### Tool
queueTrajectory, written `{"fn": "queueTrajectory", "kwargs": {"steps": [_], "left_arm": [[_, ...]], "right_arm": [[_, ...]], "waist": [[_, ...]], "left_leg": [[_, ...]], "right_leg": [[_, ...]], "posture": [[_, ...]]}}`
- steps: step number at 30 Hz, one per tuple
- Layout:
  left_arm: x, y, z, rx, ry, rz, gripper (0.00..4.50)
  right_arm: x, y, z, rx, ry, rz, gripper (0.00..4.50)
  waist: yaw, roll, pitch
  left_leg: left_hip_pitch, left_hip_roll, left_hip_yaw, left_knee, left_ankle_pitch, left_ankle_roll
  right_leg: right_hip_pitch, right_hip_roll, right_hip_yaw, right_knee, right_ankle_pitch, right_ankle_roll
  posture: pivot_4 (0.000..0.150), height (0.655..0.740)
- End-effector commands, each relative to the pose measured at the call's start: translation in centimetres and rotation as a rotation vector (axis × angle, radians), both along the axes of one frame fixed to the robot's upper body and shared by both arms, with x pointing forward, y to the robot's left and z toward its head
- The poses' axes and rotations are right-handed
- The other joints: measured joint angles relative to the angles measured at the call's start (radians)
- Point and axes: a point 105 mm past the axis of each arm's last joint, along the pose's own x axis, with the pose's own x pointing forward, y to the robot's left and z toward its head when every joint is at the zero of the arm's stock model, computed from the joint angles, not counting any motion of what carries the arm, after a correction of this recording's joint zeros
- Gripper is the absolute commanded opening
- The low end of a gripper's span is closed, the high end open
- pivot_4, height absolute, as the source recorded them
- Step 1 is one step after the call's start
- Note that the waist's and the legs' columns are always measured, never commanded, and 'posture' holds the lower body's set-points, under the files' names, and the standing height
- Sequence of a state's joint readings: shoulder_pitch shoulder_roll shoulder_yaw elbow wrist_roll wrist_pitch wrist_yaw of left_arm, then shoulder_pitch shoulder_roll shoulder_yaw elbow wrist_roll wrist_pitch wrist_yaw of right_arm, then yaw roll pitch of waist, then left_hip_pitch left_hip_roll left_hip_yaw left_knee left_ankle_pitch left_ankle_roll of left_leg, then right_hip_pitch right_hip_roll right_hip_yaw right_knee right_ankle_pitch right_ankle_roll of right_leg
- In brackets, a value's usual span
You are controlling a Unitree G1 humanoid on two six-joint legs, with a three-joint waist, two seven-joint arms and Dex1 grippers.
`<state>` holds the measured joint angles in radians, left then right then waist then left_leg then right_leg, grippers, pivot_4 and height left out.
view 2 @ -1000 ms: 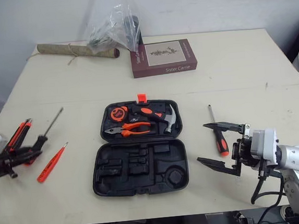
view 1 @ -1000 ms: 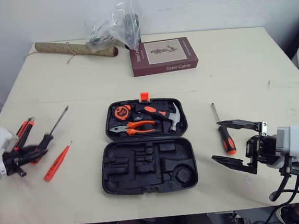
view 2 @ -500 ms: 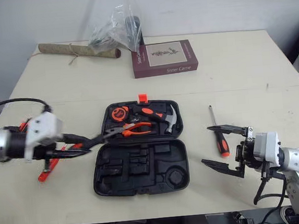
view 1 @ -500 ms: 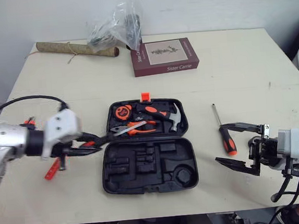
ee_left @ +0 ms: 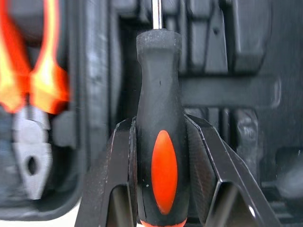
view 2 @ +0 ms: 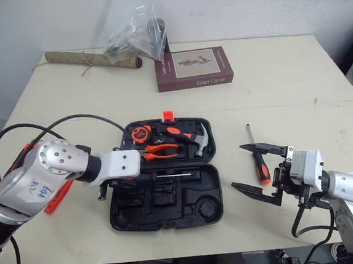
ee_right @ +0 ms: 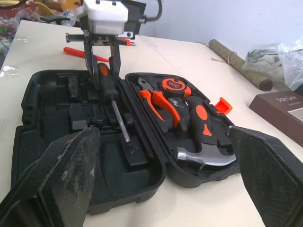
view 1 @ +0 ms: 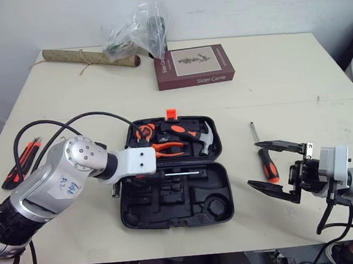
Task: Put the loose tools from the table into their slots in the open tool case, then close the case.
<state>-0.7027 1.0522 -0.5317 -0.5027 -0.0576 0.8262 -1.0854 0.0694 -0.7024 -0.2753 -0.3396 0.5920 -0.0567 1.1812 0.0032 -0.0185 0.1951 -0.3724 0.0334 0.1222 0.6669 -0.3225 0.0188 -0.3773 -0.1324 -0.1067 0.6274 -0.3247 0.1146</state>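
Our left end effector (ee_left: 160, 127) gripped the black-handled screwdriver (ee_left: 158, 71) over the open tool case (view 1: 220, 193); our right end effector (view 1: 253, 164) gaped wide.

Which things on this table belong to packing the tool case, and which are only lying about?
For the job: open black plastic tool case; black-and-orange screwdriver held in the left gripper; orange-handled screwdriver right of the case; thin red screwdriver; red-and-black hand tool.
Lying about: maroon book; clear plastic bag; brown roll tied with string.
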Motion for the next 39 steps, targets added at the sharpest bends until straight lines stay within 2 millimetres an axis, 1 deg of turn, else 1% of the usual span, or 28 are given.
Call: {"fn": "queueTrajectory", "kwargs": {"steps": [1,5,9,12,19,23,32,33,35,36,39], "left_arm": [[0.4,0.0,0.5,0.034,-0.037,-0.006,0.78],[0.6,-0.1,0.3,0.034,-0.041,0.001,0.78],[1.1,0.0,0.6,0.034,-0.07,0.017,0.78],[1.3,0.0,0.5,0.043,-0.071,0.021,0.78],[2.0,-0.7,0.7,0.032,-0.089,0.015,0.78],[2.5,-1.7,0.9,0.014,-0.11,-0.009,0.78],[2.5,-1.6,0.5,0.031,-0.111,-0.037,0.78],[2.7,-1.7,0.7,0.024,-0.129,-0.044,1.8],[2.7,-2.3,1.4,0.0,-0.167,-0.086,2.53],[2.6,-2.7,1.9,-0.029,-0.175,-0.095,2.69],[1.3,-3.7,3.2,-0.145,-0.123,-0.123,2.69]], "right_arm": [[-0.4,0.4,0.7,-0.009,-0.028,0.011,4.5],[-0.5,0.5,0.8,-0.008,-0.026,0.008,4.5],[-0.5,0.7,1.0,-0.008,-0.028,0.009,4.5],[-0.4,1.0,1.2,-0.009,-0.03,0.015,4.5],[-0.1,1.6,1.8,-0.01,-0.038,0.029,4.5],[0.0,1.8,1.7,-0.009,-0.028,0.033,4.5],[-0.1,2.0,1.6,-0.003,-0.029,0.032,4.5],[-0.2,2.0,1.6,-0.003,-0.029,0.032,4.5],[-0.2,2.0,1.5,-0.001,-0.029,0.031,4.5],[-0.3,2.0,1.5,0.0,-0.029,0.031,4.5],[-0.5,2.0,1.4,0.001,-0.025,0.029,4.5]], "waist": [[0.001,0.0,0.0],[0.003,0.0,0.0],[0.004,0.0,0.0],[0.004,0.0,0.0],[0.019,0.0,0.0],[0.024,0.0,0.0],[0.021,0.0,0.0],[0.021,0.0,0.0],[0.021,0.0,0.0],[0.022,0.0,0.0],[0.022,0.0,0.0]], "left_leg": [[0.0,0.0,0.0,0.0,0.0,0.0],[0.0,0.0,0.0,0.0,0.0,0.0],[0.0,0.0,0.0,0.001,0.0,0.0],[0.0,0.0,0.0,0.001,0.0,0.001],[0.0,0.0,-0.001,0.002,0.0,0.001],[-0.001,0.0,-0.001,0.004,0.0,0.001],[-0.002,0.0,-0.002,0.008,0.0,0.002],[-0.002,0.0,-0.002,0.008,0.0,0.002],[-0.002,0.0,-0.002,0.009,0.0,0.002],[-0.002,0.0,-0.002,0.009,0.0,0.002],[-0.004,0.0,-0.003,0.011,-0.001,0.003]], "right_leg": [[0.0,0.0,0.0,0.0,0.0,0.0],[0.0,0.0,0.0,0.0,0.0,0.0],[0.0,0.0,0.0,0.0,0.0,0.0],[0.0,-0.001,0.0,0.001,0.0,0.0],[0.0,-0.001,0.0,0.001,0.0,0.0],[0.0,-0.001,0.0,0.0,0.0,0.0],[0.0,-0.001,-0.001,0.001,0.0,0.0],[0.0,-0.001,-0.001,0.001,0.0,0.0],[0.0,-0.001,-0.001,0.001,0.0,0.0],[0.0,-0.001,-0.001,0.001,0.0,0.0],[0.0,-0.002,-0.001,0.001,0.0,0.0]], "posture": [[0.15,0.74],[0.15,0.74],[0.15,0.74],[0.15,0.74],[0.15,0.74],[0.15,0.74],[0.15,0.74],[0.15,0.74],[0.15,0.74],[0.15,0.74],[0.15,0.74]]}}
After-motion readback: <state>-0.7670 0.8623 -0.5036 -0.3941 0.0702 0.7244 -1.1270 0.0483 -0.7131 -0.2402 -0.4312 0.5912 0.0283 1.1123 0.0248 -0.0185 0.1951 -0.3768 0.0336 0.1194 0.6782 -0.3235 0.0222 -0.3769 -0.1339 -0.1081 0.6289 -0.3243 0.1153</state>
